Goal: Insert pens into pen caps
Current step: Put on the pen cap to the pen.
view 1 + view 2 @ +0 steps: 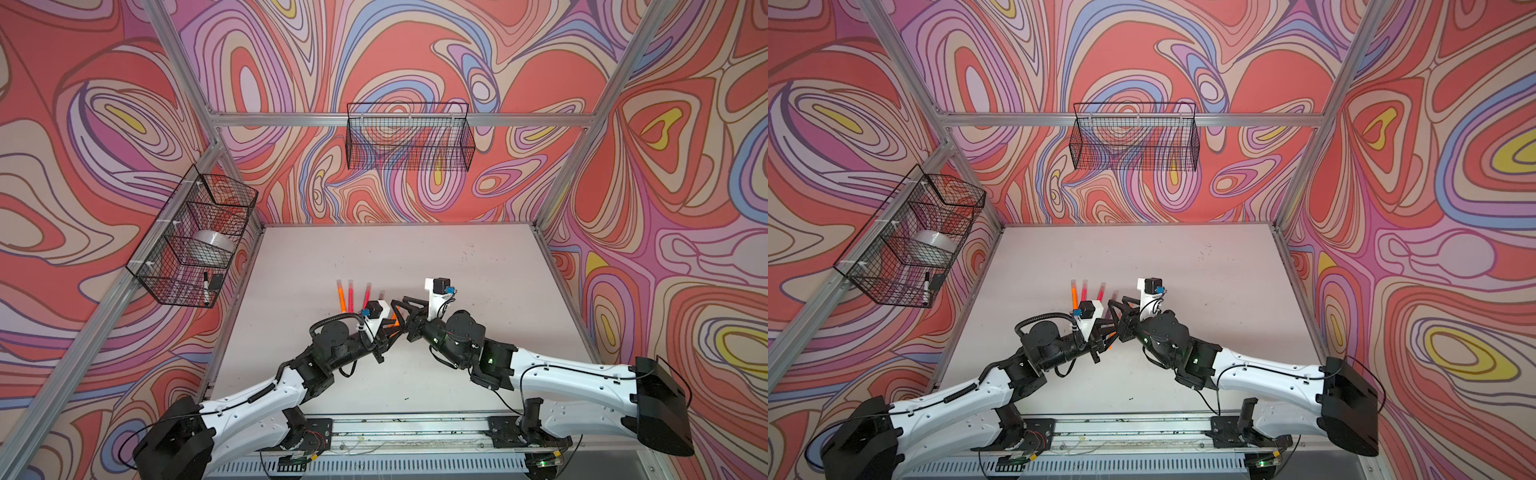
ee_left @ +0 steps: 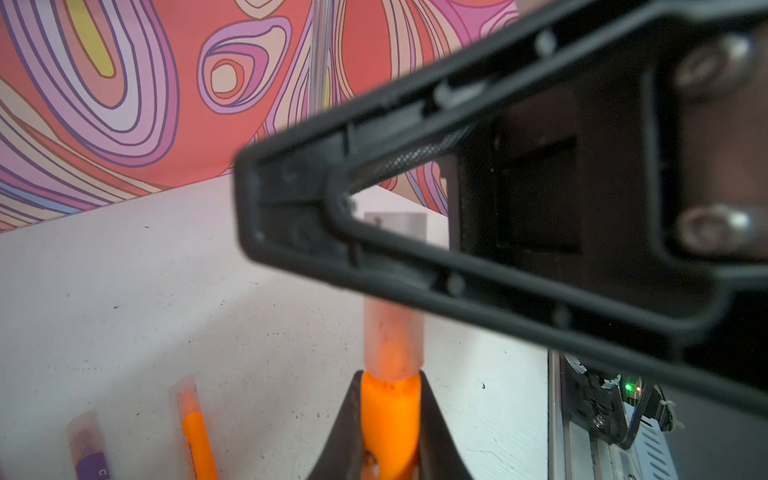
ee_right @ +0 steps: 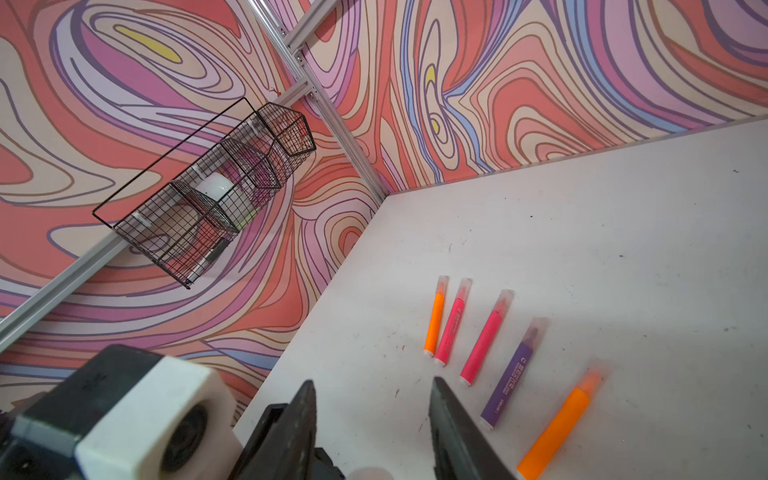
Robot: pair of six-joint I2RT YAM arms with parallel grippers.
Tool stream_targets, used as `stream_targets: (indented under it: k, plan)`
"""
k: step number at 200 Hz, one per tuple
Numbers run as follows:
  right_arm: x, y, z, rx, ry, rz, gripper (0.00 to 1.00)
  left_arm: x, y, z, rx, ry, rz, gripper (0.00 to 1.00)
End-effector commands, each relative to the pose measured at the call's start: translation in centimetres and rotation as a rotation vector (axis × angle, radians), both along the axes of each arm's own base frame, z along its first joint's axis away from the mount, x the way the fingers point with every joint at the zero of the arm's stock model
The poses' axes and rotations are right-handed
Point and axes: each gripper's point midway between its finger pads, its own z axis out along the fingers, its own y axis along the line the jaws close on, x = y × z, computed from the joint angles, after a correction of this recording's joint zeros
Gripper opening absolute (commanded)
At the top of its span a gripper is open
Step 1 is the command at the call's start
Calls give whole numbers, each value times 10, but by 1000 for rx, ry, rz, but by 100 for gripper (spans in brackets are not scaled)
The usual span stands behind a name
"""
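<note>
My left gripper (image 2: 388, 374) is shut on a neon orange pen (image 2: 390, 411). A translucent pen cap (image 2: 392, 336) sits over that pen's tip and runs up behind a finger (image 2: 457, 104) of my right gripper. The right gripper (image 3: 372, 384) stands open, and the cap's pale end (image 3: 370, 473) shows low between its jaws without touching them. In both top views the two grippers (image 1: 395, 326) (image 1: 401, 305) meet at mid-table. On the table lie several capped pens: orange (image 3: 435, 322), pink (image 3: 453, 324), pink (image 3: 486, 340), purple (image 3: 513, 374) and orange (image 3: 559, 424).
A black wire basket (image 1: 191, 245) on the left wall holds a tape roll (image 1: 212, 243) and a white black-capped marker (image 1: 206, 289). Another wire basket (image 1: 409, 137) hangs on the back wall. A metal rail (image 1: 415, 430) runs along the table's front edge.
</note>
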Motion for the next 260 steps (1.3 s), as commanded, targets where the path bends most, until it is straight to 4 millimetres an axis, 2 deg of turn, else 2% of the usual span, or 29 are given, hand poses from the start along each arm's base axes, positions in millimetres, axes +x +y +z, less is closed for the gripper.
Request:
stream_targets:
  k: [1,43,51,77,116,199,225,260]
  plan:
    - [-2,4,4,-17,-5,17,38,-4,1,11,-26,-52,-16,0]
    - [-8,10,2,-26,4,65,31,-1,2,9,-15,-49,-2,0]
    - [-8,10,1,-30,5,67,31,-1,2,9,-12,-47,-2,0]
    - [-8,7,2,-32,1,60,42,-2,2,9,-11,-46,-5,0]
    - [-9,2,11,-25,-18,51,41,-3,2,11,-13,-47,-10,0]
    - [-10,6,19,-22,-31,66,36,-2,0,4,-6,-33,-17,0]
    - [-10,7,18,-25,-28,73,31,-2,0,4,-7,-34,-13,0]
    - [-11,11,9,-32,-13,90,14,2,3,7,-6,-35,17,0]
